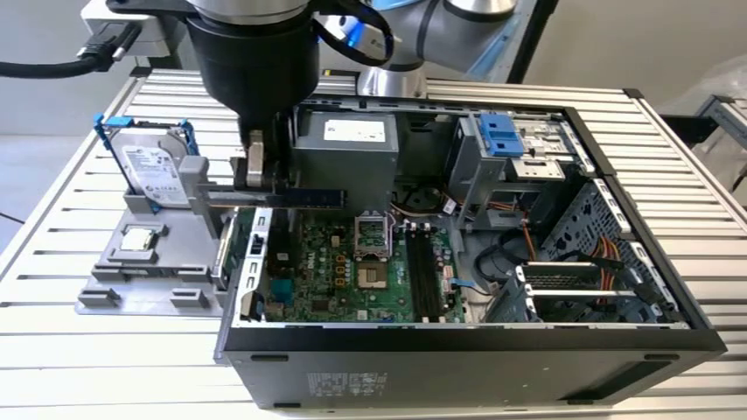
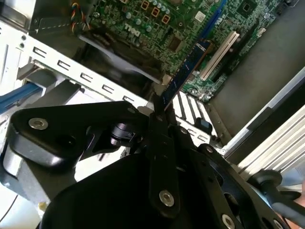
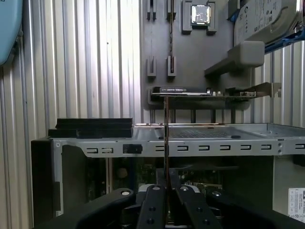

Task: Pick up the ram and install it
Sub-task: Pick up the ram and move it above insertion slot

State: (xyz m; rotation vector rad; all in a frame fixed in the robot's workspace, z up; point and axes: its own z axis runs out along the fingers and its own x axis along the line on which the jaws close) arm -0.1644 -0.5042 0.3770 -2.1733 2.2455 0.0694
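The picking-up part looks done: the gripper (image 1: 259,186) is pinching the ram (image 1: 313,198) near its middle, fingers pressed together on its flat sides, and the stick is hanging in the air, touching nothing else. In the second wrist view the ram (image 2: 183,76) is jutting out from the gripper (image 2: 159,119) over the motherboard (image 2: 157,24). In the first wrist view it is showing edge-on as a thin line (image 3: 166,138) rising between the fingers (image 3: 153,210).

Installing is not yet done. The long black slots (image 1: 422,271) on the motherboard (image 1: 332,267) are lying well apart from the stick, toward the exterior view's right.

The arm is reaching straight down from above. Its wrist is hanging over the computer case (image 1: 467,337) wall that sits just beside the grey holder (image 1: 105,280) on the table (image 1: 70,367). The arm is holding the ram level and on edge.
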